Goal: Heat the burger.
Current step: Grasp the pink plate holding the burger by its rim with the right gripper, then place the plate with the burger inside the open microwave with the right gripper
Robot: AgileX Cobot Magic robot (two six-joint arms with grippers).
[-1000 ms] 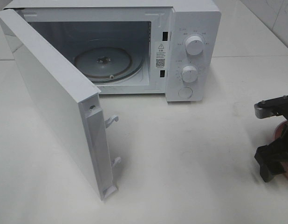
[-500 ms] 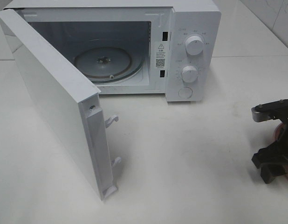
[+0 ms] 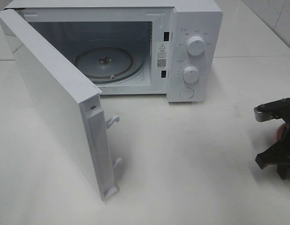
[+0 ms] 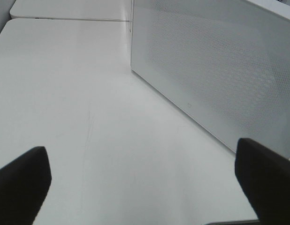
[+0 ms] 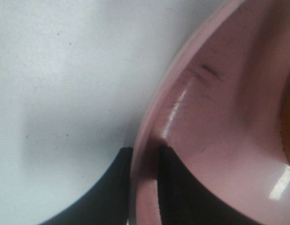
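The white microwave [image 3: 182,47] stands at the back with its door [image 3: 56,103] swung wide open and its glass turntable [image 3: 105,63] bare. My right gripper [image 3: 278,150] is at the table's right edge. In the right wrist view the right gripper [image 5: 144,187] has one dark finger [image 5: 112,187] outside and one inside the rim of the pink plate [image 5: 215,122], pinching it. A sliver of the plate [image 3: 282,133] shows in the high view. Part of the burger is in view at the right edge of the right wrist view. My left gripper [image 4: 145,187] is open and empty beside the outer face of the microwave's open door.
The open door juts out over the left front of the table [image 3: 192,154]. Two knobs [image 3: 195,45] and a push button [image 3: 186,93] are on the microwave's right panel. A second table surface [image 4: 70,9] lies beyond a seam.
My right arm has shifted slightly at the plate's edge, first a little left, then its lower part back to the right. The microwave and door have not moved.
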